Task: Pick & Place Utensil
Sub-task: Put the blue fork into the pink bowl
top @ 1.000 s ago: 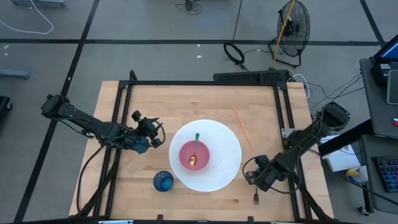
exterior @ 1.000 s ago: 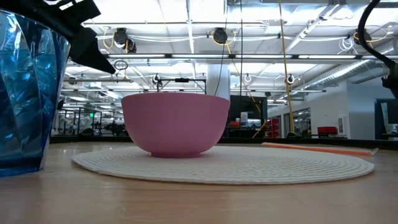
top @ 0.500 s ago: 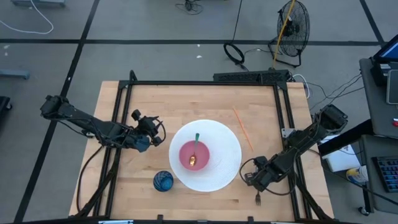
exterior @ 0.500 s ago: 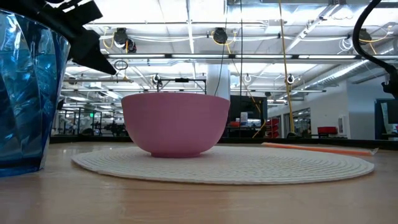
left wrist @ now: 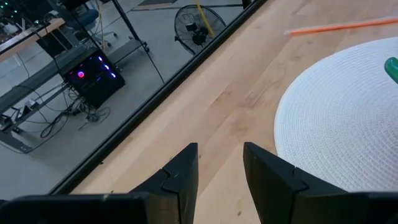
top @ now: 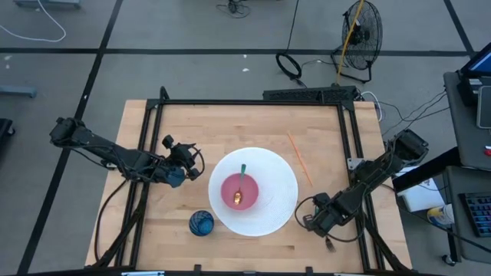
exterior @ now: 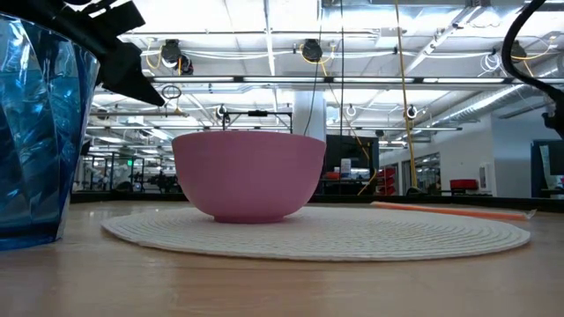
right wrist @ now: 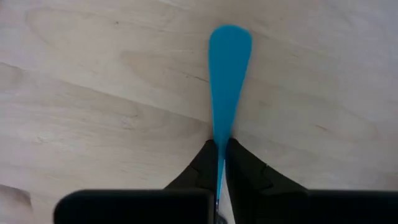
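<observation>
A fork with a blue handle point(right wrist: 229, 74) is pinched between the two dark fingers of the right tool point(right wrist: 219, 163), which are clamped on the narrow end of the handle just above the pale wooden surface point(right wrist: 93, 93). In the high view only a dark sliver of the fork shows below the right tool point(top: 317, 222), near the surface's front right corner; a second ago only the fork's tined end showed below the tool, and the tool has since closed, so the pick looks made and the lift and carry remain. Beside it lies a round white woven mat point(top: 284, 188) carrying a pink bowl point(top: 239, 191) that holds a spoon with a green handle point(top: 242, 180). A blue glass point(top: 202, 223) stands just off the mat's front left edge, and an orange straw point(top: 299, 159) lies behind the mat. The left tool point(left wrist: 216, 163) waits to the left of the mat, fingers apart and empty. A black frame point(top: 253, 102) borders the surface; beyond it is grey floor with cables and a fan point(top: 360, 34).
</observation>
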Controlling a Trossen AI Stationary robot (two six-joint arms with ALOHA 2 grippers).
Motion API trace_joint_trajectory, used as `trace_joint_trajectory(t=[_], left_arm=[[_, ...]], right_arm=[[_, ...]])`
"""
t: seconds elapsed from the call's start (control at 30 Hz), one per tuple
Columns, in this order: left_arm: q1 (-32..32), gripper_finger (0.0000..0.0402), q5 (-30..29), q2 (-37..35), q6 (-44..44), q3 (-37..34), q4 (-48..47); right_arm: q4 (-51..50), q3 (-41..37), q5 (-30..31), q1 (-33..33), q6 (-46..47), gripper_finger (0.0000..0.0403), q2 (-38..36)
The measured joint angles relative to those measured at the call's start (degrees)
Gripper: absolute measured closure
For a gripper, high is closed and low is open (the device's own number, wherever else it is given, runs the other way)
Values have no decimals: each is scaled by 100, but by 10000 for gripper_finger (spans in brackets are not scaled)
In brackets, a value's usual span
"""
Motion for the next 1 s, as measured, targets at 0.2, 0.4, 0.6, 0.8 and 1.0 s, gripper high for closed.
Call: trace_joint_trajectory(t=[0.2, 0.4, 0.6, 0.8, 1.0], left_arm=[[0, 268, 0, 1, -22, 0, -23], [0, 268, 0, 1, -34, 0, -34], [0, 268, -2, 1, -52, 0, -33], [0, 268, -2, 0, -79, 0, -28], [0, 268, -2, 1, -69, 0, 19]], right_arm=[[-136, -2, 533, 7, -385, 395, 0], [-130, -2, 1063, 15, -749, 400, -2], [-62, -2, 2013, 2, -1049, 401, -176], [-193, -28, 2714, -6, -1308, 400, -543], [-279, -13, 2196, -110, -1310, 400, -638]])
